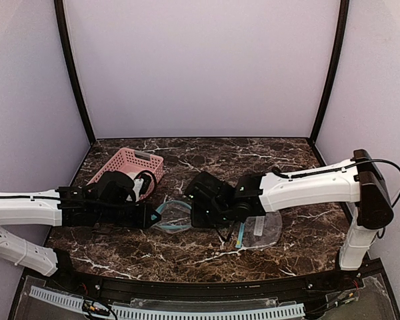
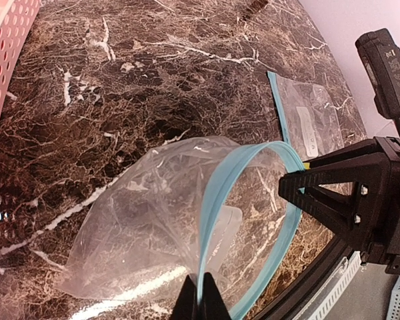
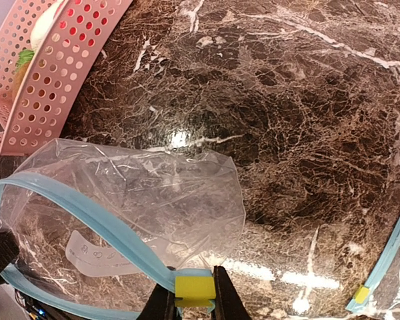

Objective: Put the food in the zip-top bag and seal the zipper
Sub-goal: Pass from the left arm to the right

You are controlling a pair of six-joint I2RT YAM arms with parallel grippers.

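From left wrist, saw left gripper (image 2: 200,303) pinched on bag (image 2: 140,227) rim; from right wrist, right gripper (image 3: 193,303) clamping yellow slider (image 3: 194,287), plus food (image 3: 45,20) in basket (image 3: 67,73).

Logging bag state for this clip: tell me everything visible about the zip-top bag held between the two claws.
The zip-top bag is clear, crinkled plastic with a light blue zipper strip carrying a yellow tab. Its mouth is pulled open into a loop. No food shows inside, only a pale printed label. The body lies slumped on the dark marble table. The left claw pinches the rim on one side, and the right claw grips at the yellow tab on the opposite side.
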